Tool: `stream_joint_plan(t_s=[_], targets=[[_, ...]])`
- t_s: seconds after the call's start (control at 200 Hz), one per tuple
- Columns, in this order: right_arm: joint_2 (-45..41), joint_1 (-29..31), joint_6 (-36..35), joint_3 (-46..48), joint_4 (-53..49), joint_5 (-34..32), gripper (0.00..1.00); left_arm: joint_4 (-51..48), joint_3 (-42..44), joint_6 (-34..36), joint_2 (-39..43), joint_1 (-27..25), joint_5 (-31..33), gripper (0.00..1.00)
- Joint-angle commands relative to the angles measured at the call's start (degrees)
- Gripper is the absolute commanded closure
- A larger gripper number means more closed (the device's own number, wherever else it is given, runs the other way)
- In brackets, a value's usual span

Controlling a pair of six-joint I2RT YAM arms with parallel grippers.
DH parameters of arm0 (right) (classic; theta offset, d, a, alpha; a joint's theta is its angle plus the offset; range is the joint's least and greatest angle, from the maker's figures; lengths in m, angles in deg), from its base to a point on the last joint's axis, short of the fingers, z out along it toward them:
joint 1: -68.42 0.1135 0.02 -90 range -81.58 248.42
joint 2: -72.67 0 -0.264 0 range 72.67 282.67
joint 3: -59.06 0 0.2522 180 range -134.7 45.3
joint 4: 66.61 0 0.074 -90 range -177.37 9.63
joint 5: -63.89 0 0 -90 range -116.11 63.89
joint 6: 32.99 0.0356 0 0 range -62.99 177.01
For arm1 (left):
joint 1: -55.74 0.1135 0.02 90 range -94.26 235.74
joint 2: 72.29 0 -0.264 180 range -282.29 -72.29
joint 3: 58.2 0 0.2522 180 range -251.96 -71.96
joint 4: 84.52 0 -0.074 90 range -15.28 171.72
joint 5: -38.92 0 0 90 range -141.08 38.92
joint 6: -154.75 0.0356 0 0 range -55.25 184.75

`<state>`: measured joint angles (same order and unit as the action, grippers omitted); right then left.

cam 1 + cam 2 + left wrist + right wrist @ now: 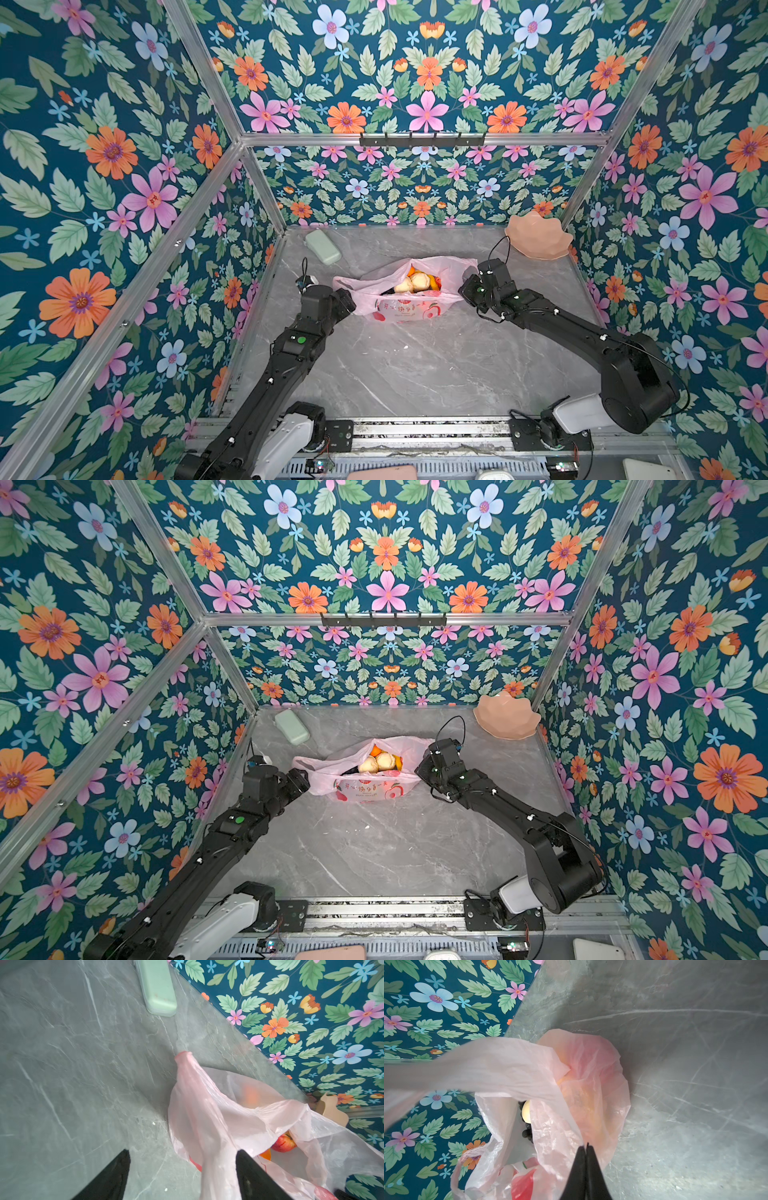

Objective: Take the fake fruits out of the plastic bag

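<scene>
While the tabletop (415,374) is carrying the plastic bag (365,297) between both jaws, the right jaws are clamping its rim (579,1134) and the left jaws are gaping around one handle (207,1126). The fake fruits (417,281) are sitting inside; its red lettering (400,308) is proving unreadable.

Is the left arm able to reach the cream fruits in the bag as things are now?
Probably yes. The bag mouth gapes upward, the cream fruits lie on top, and the open left gripper is beside it. A handle lies between its jaws. The right gripper seems to pinch the opposite rim.
</scene>
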<state>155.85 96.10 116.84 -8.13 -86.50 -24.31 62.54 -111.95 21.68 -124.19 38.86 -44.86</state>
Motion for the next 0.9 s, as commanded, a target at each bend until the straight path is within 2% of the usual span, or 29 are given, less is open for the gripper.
stream_joint_plan(t_s=[0.0, 0.085, 0.15, 0.225, 0.32, 0.36, 0.43, 0.475, 0.6, 0.735, 0.895], targets=[[-0.6, 0.1, -2.4, 0.1, -0.8, -1.8, 1.0, -14.7, -5.2, 3.6, -0.2, 0.1, 8.4, 0.17], [-1.0, 0.1, -3.7, -0.2, -1.4, -2.7, 1.0, -20.6, -9.9, 6.5, 0.1, 0.1, 17.0, 0.16], [-1.6, 0.0, -4.6, -0.1, -1.7, -3.3, 1.0, -22.7, -14.1, 9.6, 0.0, 0.2, 20.7, 0.16], [-2.3, 0.2, -5.8, 0.2, -1.3, -3.5, 1.0, -24.7, -21.2, 14.0, -3.2, 0.1, 21.0, 0.16], [-3.3, 0.6, -7.5, 0.7, -0.6, -3.6, 1.0, -28.1, -32.2, 20.4, -11.5, -0.6, 16.5, 0.15], [-3.6, 0.8, -8.2, 0.7, -0.5, -3.6, 1.0, -30.8, -37.3, 23.6, -15.2, -3.0, 16.8, 0.13], [-4.0, 1.3, -9.5, 0.7, -0.2, -3.7, 1.0, -34.0, -44.5, 29.1, -21.6, -10.0, 25.4, 0.11], [-4.2, 1.6, -10.0, 0.7, 0.0, -3.8, 1.0, -35.6, -48.5, 31.4, -25.4, -13.6, 27.3, 0.11], [-5.1, 2.5, -11.4, 1.0, 0.6, -4.5, 1.0, -35.2, -54.5, 32.3, -33.3, -17.0, 18.3, 0.11], [-6.4, 3.7, -13.2, 1.6, 0.9, -6.1, 1.0, -33.3, -56.7, 32.4, -41.1, -21.8, 14.6, 0.1], [-7.9, 4.0, -13.9, 2.7, 1.3, -6.3, 1.0, -29.7, -56.4, 34.1, -48.2, -23.7, 7.6, 0.1]])
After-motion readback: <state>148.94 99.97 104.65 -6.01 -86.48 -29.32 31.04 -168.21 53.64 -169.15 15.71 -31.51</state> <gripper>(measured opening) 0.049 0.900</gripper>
